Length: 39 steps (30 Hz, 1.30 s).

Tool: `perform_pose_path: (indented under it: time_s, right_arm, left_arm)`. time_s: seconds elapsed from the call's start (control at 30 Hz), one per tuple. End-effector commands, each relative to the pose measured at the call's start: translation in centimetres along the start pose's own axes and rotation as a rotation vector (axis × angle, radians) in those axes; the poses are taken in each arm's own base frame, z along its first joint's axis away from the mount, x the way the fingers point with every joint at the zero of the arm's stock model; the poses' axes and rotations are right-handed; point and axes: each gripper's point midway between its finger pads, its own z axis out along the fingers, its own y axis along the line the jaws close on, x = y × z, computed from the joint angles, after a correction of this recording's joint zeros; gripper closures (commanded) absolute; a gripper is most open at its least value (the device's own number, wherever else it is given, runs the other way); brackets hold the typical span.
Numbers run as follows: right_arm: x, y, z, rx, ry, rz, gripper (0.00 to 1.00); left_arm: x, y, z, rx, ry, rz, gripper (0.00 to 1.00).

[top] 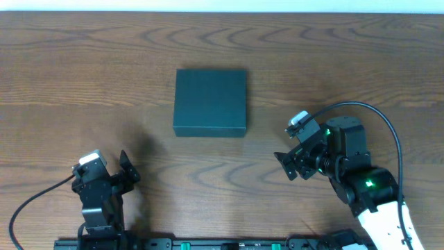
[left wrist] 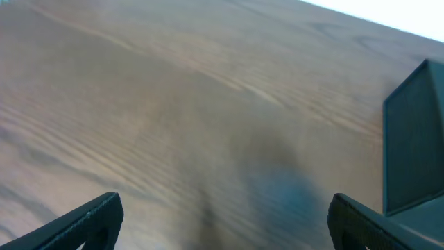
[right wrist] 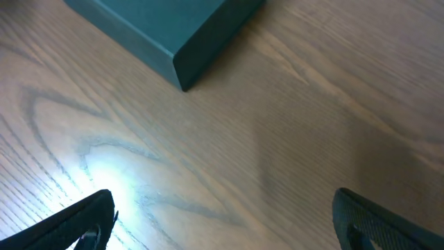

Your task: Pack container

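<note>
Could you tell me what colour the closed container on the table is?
The container is a plain dark teal, no pattern; the overhead view shows it best.

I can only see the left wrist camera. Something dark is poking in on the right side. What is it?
Observer: It's a dark teal box, lying flat near the middle of the table with its lid shut.
Operator: What's on the other side of it?
Observer: The right end effector is near the box's front right corner. It is open, empty and not touching the box.
Operator: Is mine touching it?
Observer: No. From above, the left end effector is off to the box's front left with bare wood between them.
</note>
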Motion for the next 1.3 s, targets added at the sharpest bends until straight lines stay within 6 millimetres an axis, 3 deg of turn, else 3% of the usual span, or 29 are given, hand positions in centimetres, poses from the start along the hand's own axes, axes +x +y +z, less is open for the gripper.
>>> perform_pose_path:
  time_s: [0.0, 0.1, 0.5, 1.27]
  right_arm:
    - [0.1, 0.0, 0.0, 0.0, 0.003, 0.014, 0.01]
    - [0.1, 0.0, 0.0, 0.0, 0.003, 0.014, 0.01]
    - [0.1, 0.0, 0.0, 0.0, 0.003, 0.014, 0.01]
    - [0.1, 0.1, 0.0, -0.002, 0.003, 0.011, 0.01]
  left_arm:
    - [0.1, 0.3, 0.3, -0.008, -0.037, -0.055, 0.05]
    - [0.8, 0.4, 0.6, -0.003, -0.051, -0.078, 0.05]
    - [-0.3, 0.1, 0.1, 0.02, -0.118, -0.09, 0.05]
    - [-0.2, -0.1, 0.1, 0.028, -0.113, -0.086, 0.05]
